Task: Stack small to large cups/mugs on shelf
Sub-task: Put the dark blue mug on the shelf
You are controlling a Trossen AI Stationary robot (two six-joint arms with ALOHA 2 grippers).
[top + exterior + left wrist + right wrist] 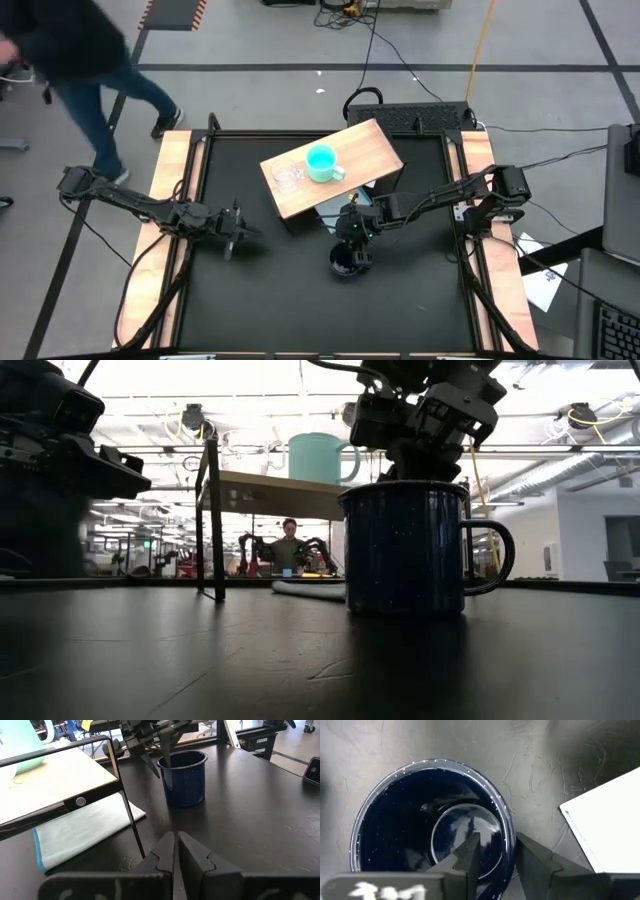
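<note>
The black mug [345,262] stands upright on its base on the dark table, its handle [495,558] toward the table's right. My right gripper [497,857] is open above the mug's far rim, pointing down, with one finger inside the mug and one outside, a gap showing at the wall. The turquoise mug [322,162] and the clear glass cup [288,178] stand side by side on the wooden shelf [370,145]. My left gripper [176,845] is shut and empty, left of the mug, near the shelf's leg.
A pale blue-grey sheet [85,832] lies on the table under the shelf. The shelf's dark frame leg [131,815] stands between my left gripper and the mug. A person [70,60] walks beyond the table's far left corner; another person [290,545] sits far behind.
</note>
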